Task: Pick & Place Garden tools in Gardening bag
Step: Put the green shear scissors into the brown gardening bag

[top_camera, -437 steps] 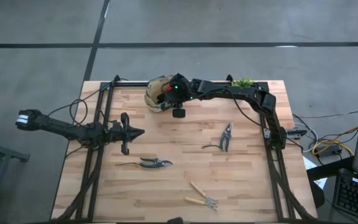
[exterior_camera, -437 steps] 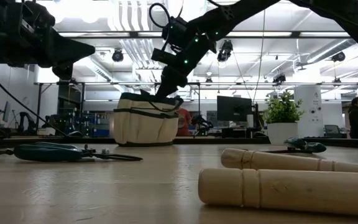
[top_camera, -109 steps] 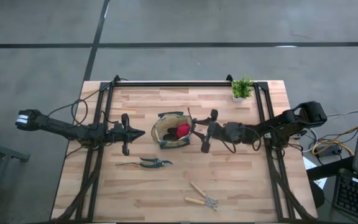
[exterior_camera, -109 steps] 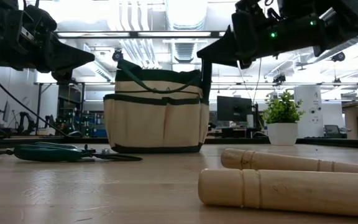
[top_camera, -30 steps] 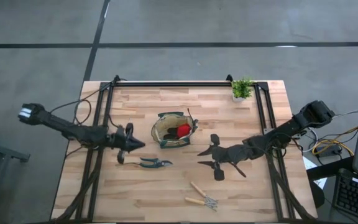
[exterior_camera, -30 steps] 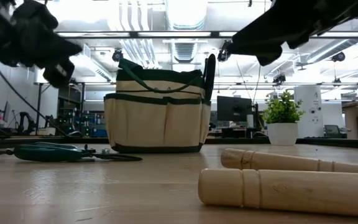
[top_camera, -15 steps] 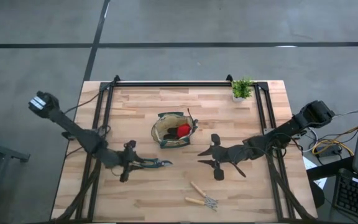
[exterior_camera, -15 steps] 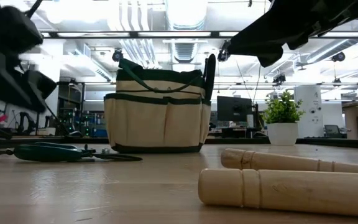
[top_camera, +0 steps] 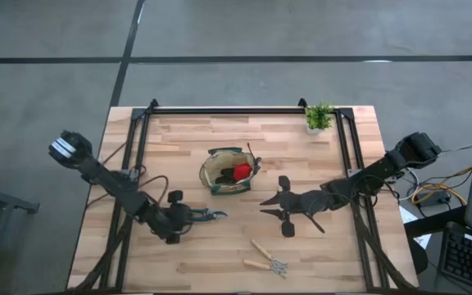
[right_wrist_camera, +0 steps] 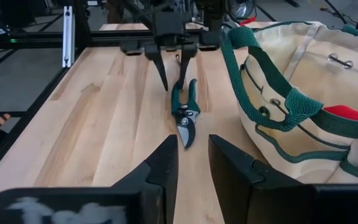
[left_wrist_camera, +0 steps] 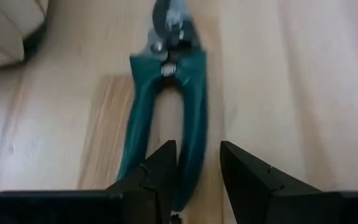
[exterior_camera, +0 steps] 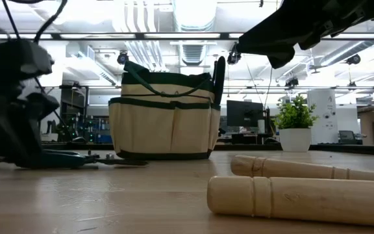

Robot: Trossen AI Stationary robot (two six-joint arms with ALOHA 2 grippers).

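Note:
Teal-handled pruning shears [top_camera: 206, 215] lie flat on the table, left of middle; they also show in the left wrist view [left_wrist_camera: 166, 93] and the right wrist view [right_wrist_camera: 184, 112]. My left gripper [top_camera: 188, 217] is low over their handle end and open, its fingers [left_wrist_camera: 160, 168] on either side of one handle. The tan gardening bag [top_camera: 224, 170] stands upright at the table's middle with a red item [top_camera: 241, 172] inside. My right gripper [top_camera: 263, 205] is open and empty, right of the bag, above the table. Two wooden-handled tools [top_camera: 265, 258] lie near the front edge. My left gripper has one shears handle [left_wrist_camera: 192, 163], near its free end, between its two open fingers. The fingers come at a steep downward slant from the table's left side and lie along the handle. I cannot tell whether they touch it. The shears lie flat on the table.
A small potted plant [top_camera: 319, 116] stands at the far right corner. Black frame rails [top_camera: 220, 110] run along the far edge and both sides. Bare wood lies between the shears, the bag and the wooden-handled tools [exterior_camera: 291, 195].
My left gripper has swung toward the table's near edge and gone down, from beside the bag to the handle end of the shears, and now stands astride one handle. The shears lie where they were.

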